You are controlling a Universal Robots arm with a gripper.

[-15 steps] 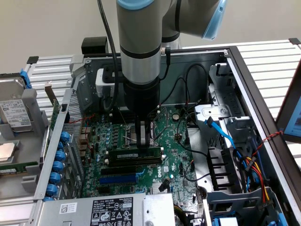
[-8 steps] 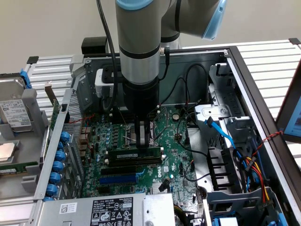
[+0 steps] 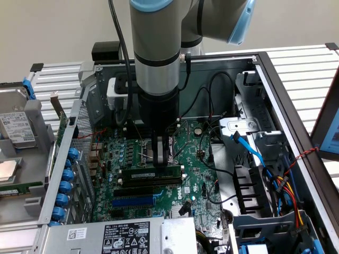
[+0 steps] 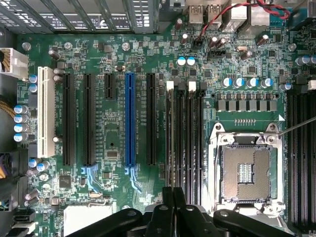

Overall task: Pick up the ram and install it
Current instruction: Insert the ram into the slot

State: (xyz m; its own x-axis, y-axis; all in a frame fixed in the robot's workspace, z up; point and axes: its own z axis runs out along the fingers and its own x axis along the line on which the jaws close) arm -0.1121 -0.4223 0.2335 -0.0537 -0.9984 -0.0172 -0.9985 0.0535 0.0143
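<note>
The ram (image 3: 151,173), a long green stick with a white sticker, stands on edge in one of the black memory slots of the motherboard (image 3: 198,174) inside the open computer case. My gripper (image 3: 162,160) hangs straight down over the ram's middle, fingertips just at its top edge; whether they touch it I cannot tell. In the wrist view the gripper (image 4: 173,195) is shut, its two black fingers pressed together with nothing seen between them. The black memory slots (image 4: 190,138) run away from the fingertips.
A blue slot (image 3: 132,201) and more black slots lie nearer the case front. The bare processor socket (image 4: 245,170) sits beside the memory slots. Cables (image 3: 246,145) and a drive cage fill the exterior view's right. A hard drive (image 3: 16,129) rests outside at the left.
</note>
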